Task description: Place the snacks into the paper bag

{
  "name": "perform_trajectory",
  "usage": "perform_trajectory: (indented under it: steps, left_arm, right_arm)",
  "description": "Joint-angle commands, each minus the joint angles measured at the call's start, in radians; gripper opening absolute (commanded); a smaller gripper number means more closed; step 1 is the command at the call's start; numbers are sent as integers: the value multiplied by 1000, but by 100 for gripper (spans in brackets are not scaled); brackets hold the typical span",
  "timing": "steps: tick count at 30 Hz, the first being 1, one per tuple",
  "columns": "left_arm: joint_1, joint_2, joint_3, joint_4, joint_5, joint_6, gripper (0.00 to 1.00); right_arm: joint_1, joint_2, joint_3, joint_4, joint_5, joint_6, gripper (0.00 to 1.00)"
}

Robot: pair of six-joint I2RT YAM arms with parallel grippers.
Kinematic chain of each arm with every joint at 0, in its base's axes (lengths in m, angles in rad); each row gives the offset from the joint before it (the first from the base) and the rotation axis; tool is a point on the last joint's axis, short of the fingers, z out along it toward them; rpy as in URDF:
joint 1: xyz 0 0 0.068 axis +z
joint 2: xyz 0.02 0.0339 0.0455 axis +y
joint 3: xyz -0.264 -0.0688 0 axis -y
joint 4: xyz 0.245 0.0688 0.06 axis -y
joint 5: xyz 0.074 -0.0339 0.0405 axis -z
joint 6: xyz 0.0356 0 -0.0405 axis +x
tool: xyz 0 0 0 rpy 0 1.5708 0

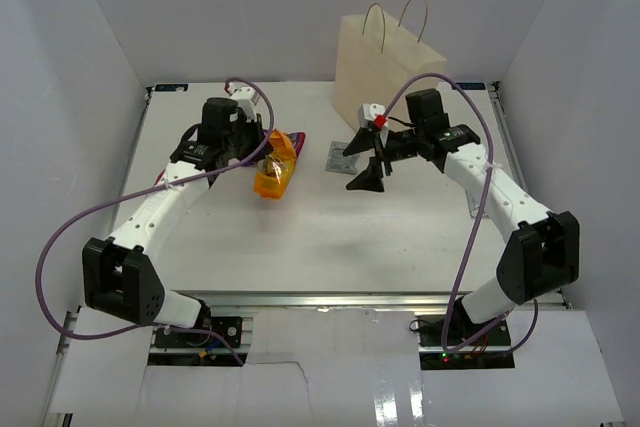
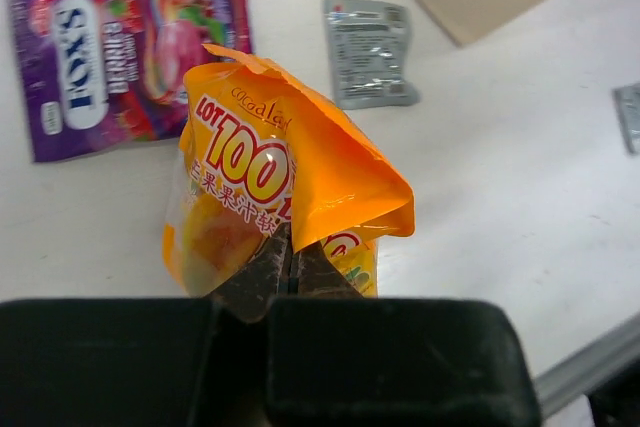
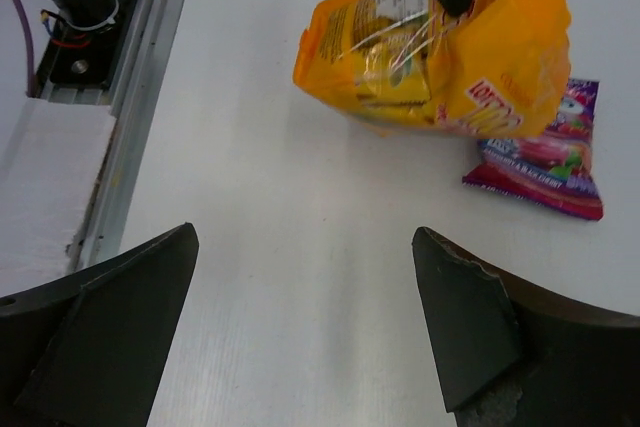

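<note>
Left gripper (image 2: 290, 269) closed, right gripper (image 3: 305, 237) wide

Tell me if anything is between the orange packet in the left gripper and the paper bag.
Partly. The right gripper hangs open in front of the paper bag, close to the straight line from the orange packet. The silver sachet lies flat between them, probably too low to block a lifted carry.

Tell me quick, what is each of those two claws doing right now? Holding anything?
Left gripper: closed, pinching the orange packet.
Right gripper: wide open, holding nothing.
</note>
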Motion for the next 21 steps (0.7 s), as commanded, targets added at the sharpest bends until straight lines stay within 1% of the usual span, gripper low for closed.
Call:
perform_trajectory:
  steps: [1, 2, 4, 5, 6, 8, 9, 10, 12, 14, 19, 21]
  left_arm:
    - [1, -48, 53, 146, 237, -73, 0]
    - [1, -48, 49, 165, 252, -91, 0]
    - [1, -46, 29, 226, 294, -154, 0]
    - [1, -45, 23, 245, 303, -171, 0]
    - [1, -45, 18, 274, 314, -189, 0]
    - [1, -42, 4, 303, 335, -234, 0]
    - [1, -43, 0, 332, 343, -248, 0]
    - [1, -43, -6, 346, 349, -269, 0]
    - [1, -39, -13, 364, 360, -281, 0]
    - [1, -36, -17, 374, 368, -291, 0]
    - [1, -31, -34, 406, 384, -315, 0]
    - [1, -34, -40, 412, 386, -318, 0]
  right_arm:
    - [73, 27, 69, 252, 82, 100, 93]
    - [84, 37, 72, 311, 160, 222, 92]
    - [132, 46, 80, 473, 305, 378, 91]
    - [146, 63, 94, 494, 438, 497, 91]
    - [171, 74, 111, 518, 505, 551, 91]
    - [193, 108, 172, 502, 647, 662, 90]
    - [208, 119, 192, 495, 671, 747, 90]
    - [216, 129, 207, 463, 686, 789, 90]
    - [231, 140, 227, 442, 714, 869, 89]
    - [238, 134, 226, 446, 733, 912, 88]
    - [259, 140, 221, 443, 843, 925, 79]
    - [261, 145, 224, 445, 858, 920, 76]
